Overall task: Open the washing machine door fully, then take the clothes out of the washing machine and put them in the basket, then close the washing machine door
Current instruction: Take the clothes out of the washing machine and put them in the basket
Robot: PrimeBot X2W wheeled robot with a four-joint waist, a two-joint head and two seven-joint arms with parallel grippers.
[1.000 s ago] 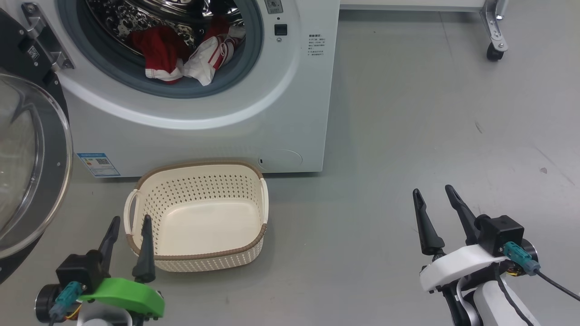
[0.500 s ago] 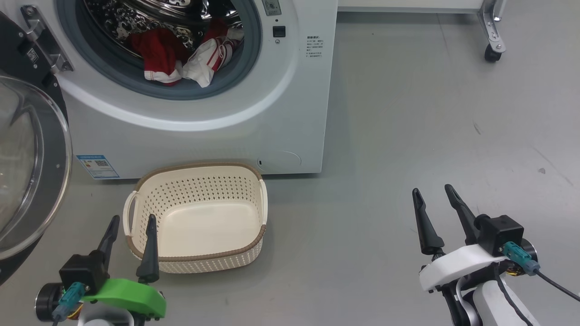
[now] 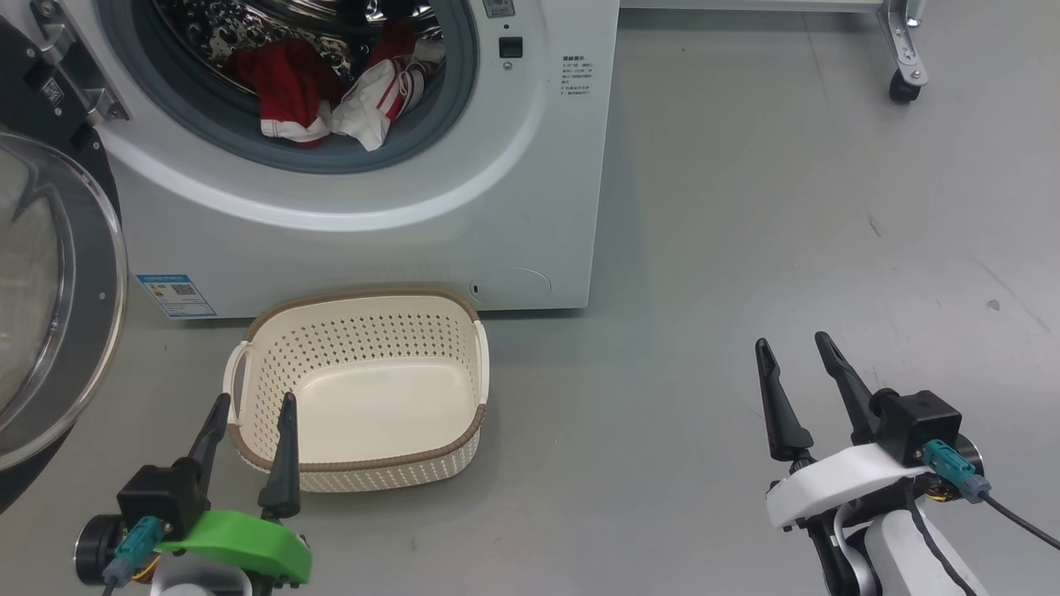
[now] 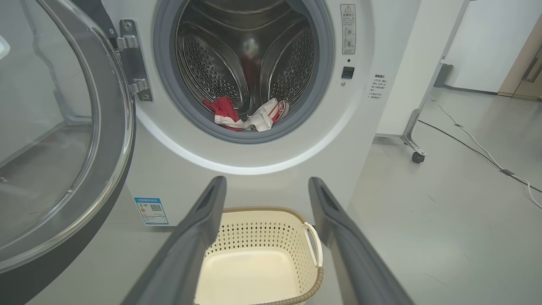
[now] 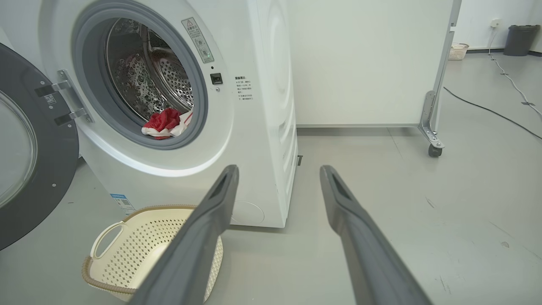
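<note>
The clothes [image 3: 286, 83] stay inside; left end effector [image 3: 255, 399] released, apparently wider; right end effector [image 3: 790, 339] released too.

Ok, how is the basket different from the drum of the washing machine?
The drum is shiny steel, set inside the washing machine; the basket is cream plastic with a brown rim, standing on the floor in front of it. The drum holds the red and white clothes; the basket is empty. The drum opens toward the front, the basket upward. Both have perforated walls.
</note>
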